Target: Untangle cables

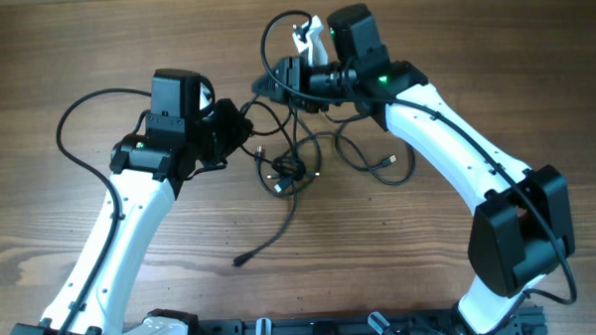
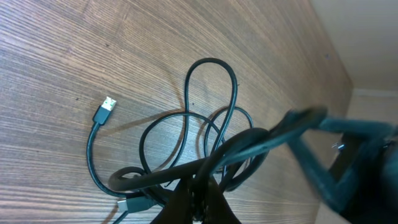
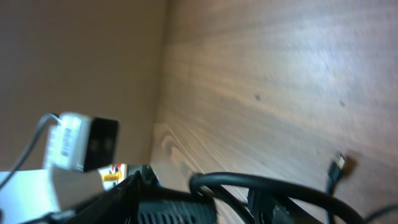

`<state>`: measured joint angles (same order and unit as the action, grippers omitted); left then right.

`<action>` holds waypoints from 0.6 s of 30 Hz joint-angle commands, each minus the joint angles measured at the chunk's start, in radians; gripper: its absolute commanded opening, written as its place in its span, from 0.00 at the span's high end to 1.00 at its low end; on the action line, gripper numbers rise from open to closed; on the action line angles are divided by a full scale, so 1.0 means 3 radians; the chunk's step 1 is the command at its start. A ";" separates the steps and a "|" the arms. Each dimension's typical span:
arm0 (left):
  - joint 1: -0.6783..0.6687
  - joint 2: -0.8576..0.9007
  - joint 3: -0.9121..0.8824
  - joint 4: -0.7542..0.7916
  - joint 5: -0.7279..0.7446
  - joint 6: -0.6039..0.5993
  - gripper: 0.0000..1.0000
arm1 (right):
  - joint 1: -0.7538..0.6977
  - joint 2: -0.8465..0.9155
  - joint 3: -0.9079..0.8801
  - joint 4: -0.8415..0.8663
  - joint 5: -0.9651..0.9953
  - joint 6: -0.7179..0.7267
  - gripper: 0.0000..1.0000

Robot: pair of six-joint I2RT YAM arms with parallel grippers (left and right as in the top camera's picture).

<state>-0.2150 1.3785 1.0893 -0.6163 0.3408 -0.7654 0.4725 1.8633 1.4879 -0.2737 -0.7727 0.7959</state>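
The thin black cables [image 1: 296, 160] lie knotted on the wooden table between my two arms. One loose end trails toward the front and ends in a plug [image 1: 240, 259]. My left gripper [image 1: 233, 130] is shut on a strand at the left side of the tangle. In the left wrist view its jaws [image 2: 200, 200] pinch cable strands [image 2: 211, 99] that loop above them, with a USB plug [image 2: 107, 107] lying flat to the left. My right gripper [image 1: 278, 79] is open above the back of the tangle. In the right wrist view a cable [image 3: 280, 185] runs across its jaws [image 3: 205, 202].
Another plug end [image 1: 389, 161] lies under the right forearm and also shows in the right wrist view [image 3: 339, 163]. The left arm's thick black wire [image 1: 73, 116] arcs out at the far left. The arm bases stand at the table's front edge [image 1: 284, 332].
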 commanded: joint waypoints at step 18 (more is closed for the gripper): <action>0.0009 0.0008 -0.0017 0.0010 0.0009 -0.0020 0.96 | 0.0332 0.0071 0.0010 0.0398 0.0849 -0.0090 0.87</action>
<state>-0.2142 1.3785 1.0893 -0.6083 0.3374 -0.7689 0.5743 1.8702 1.4868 -0.1852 -0.5297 0.8276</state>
